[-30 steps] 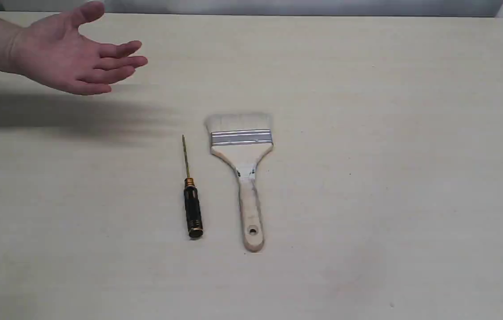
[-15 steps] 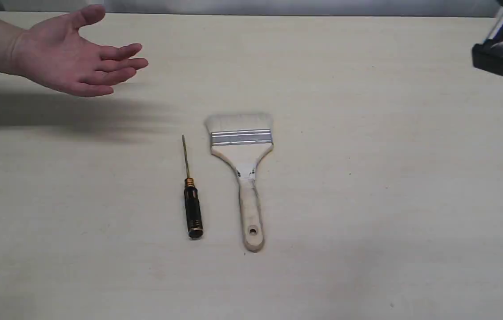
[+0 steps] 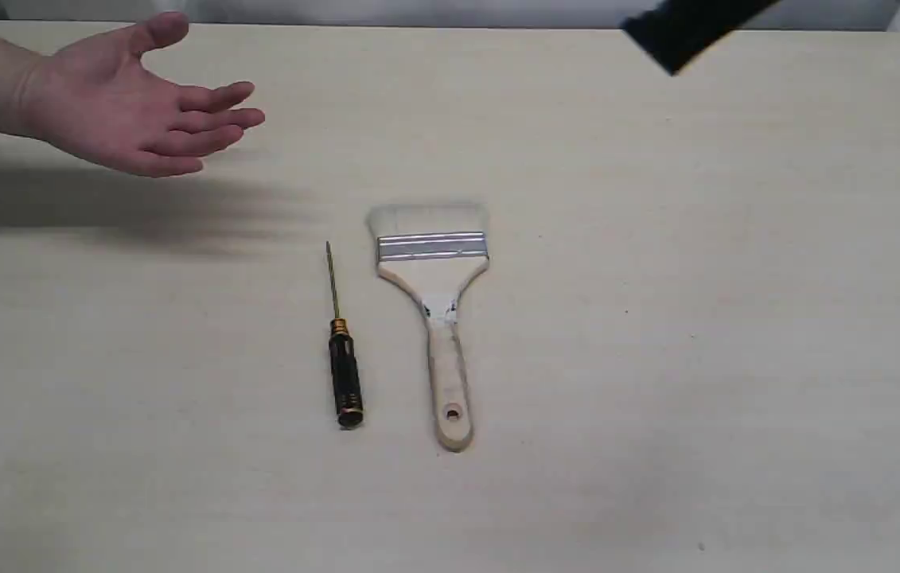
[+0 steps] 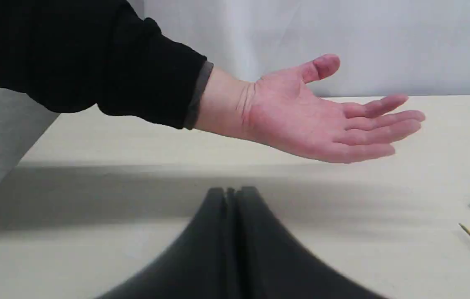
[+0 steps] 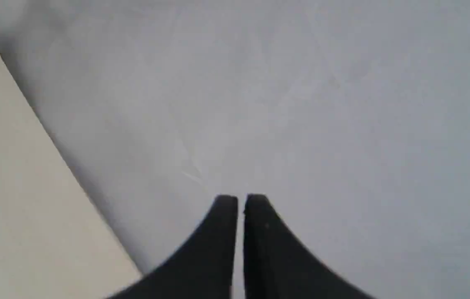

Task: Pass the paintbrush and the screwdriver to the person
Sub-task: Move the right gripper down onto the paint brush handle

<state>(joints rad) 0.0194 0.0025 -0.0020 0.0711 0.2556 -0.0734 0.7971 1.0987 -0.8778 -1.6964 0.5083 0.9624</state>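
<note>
On the table, pale-bristled, wooden-handled paintbrush

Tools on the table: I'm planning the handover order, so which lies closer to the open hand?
The screwdriver, black-handled with a thin gold shaft; it lies on the side of the wide paintbrush facing the hand.

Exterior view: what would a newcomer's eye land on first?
The person's open hand, palm up, held over the far left corner of the table. Then the paintbrush and the screwdriver lying parallel but apart at mid-table, the screwdriver nearer the hand, neither gripped. A blurred black arm part shows at the top right edge.
</note>
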